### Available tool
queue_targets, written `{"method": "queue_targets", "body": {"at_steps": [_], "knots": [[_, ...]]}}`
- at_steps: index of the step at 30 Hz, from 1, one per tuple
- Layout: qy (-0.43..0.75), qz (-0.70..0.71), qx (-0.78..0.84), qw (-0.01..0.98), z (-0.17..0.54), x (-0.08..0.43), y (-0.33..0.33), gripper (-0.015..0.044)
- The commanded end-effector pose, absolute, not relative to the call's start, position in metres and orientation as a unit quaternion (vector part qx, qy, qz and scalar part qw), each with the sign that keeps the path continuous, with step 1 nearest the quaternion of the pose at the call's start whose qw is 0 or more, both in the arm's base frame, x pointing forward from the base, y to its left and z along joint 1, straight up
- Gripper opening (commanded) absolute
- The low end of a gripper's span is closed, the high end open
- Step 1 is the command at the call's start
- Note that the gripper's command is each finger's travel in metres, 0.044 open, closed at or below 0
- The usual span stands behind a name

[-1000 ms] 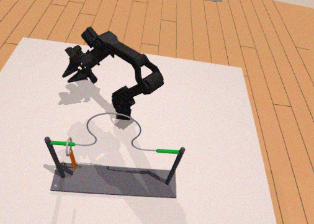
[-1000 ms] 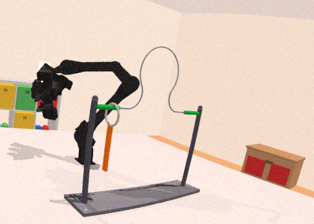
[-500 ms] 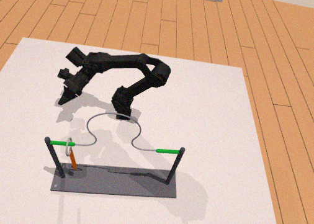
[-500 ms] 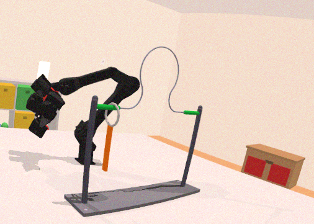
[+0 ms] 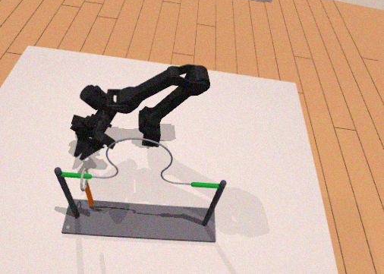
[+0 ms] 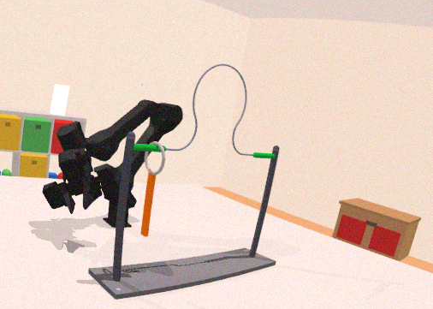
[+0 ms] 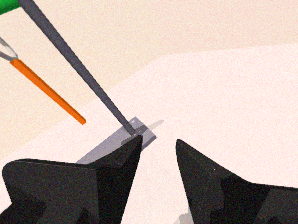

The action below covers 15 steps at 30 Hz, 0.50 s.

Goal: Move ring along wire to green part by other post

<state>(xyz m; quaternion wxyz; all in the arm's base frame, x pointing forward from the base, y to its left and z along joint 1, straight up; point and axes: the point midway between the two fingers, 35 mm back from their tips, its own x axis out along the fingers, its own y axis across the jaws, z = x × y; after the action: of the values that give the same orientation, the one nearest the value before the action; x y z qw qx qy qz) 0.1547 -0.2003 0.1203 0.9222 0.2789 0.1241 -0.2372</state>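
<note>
The ring hangs around the left green part, near its inner end. Its orange handle points down, clear of the base. The thin grey wire arches to the right green part. My gripper is partly open and empty, fingers pointing down. It is on the arm's side of the wire, apart from the handle, which shows left of the fingers in the wrist view.
The left post and right post stand on a grey base plate. The arm's upper links reach behind the wire arch. Shelves and a cabinet are far in the background.
</note>
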Motion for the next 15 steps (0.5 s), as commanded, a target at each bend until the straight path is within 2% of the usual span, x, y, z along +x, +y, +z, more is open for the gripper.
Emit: {"method": "queue_targets", "body": {"at_steps": [1,11,15], "knots": [[0.134,-0.204,0.219,0.945,0.111,0.171,-0.185,0.016],[0.121,-0.101,0.049,0.986,0.099,0.208,-0.132,0.016],[0.119,-0.094,0.038,0.988,0.098,0.209,-0.128,0.016]]}}
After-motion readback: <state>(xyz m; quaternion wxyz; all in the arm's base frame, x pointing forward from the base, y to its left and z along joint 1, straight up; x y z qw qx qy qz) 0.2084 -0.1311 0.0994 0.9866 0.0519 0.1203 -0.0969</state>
